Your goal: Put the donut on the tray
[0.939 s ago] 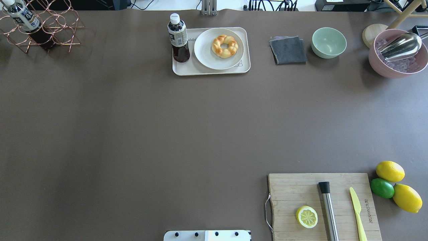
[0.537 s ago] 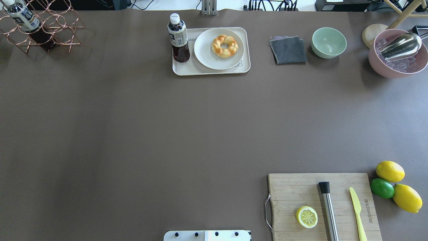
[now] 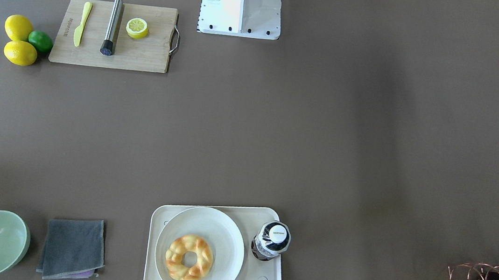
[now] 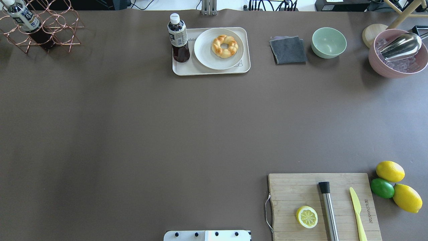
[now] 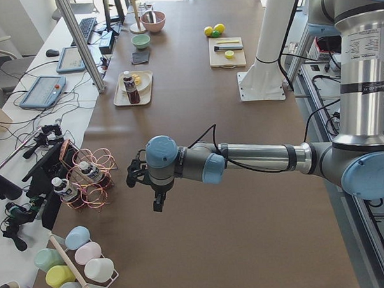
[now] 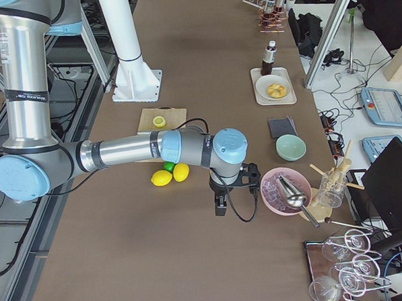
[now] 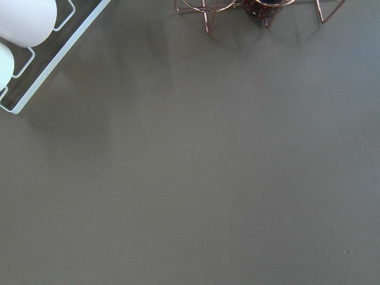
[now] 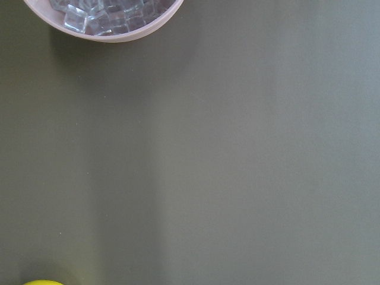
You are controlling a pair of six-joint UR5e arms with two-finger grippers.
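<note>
Pointing down over the table (image 5: pixel 247 237), the left gripper (image 5: pixel 157 203) hangs at centre-left of the left side view. The right gripper (image 6: pixel 219 207) hangs at the centre of the right side view, near the pink bowl (image 6: pixel 284 190). Whether either is apart or together I cannot tell. At top centre of the overhead view, the donut (image 4: pixel 224 46) lies on a plate (image 4: pixel 205 57) on the tray (image 4: pixel 187 69), beside a bottle (image 4: pixel 178 38).

The donut (image 4: pixel 224 46) has a glossy, lumpy surface; the tray (image 4: pixel 200 71) looks smooth and matt. The cutting board (image 4: pixel 294 190) is grained wood, the napkin (image 4: pixel 288 50) grey cloth.
</note>
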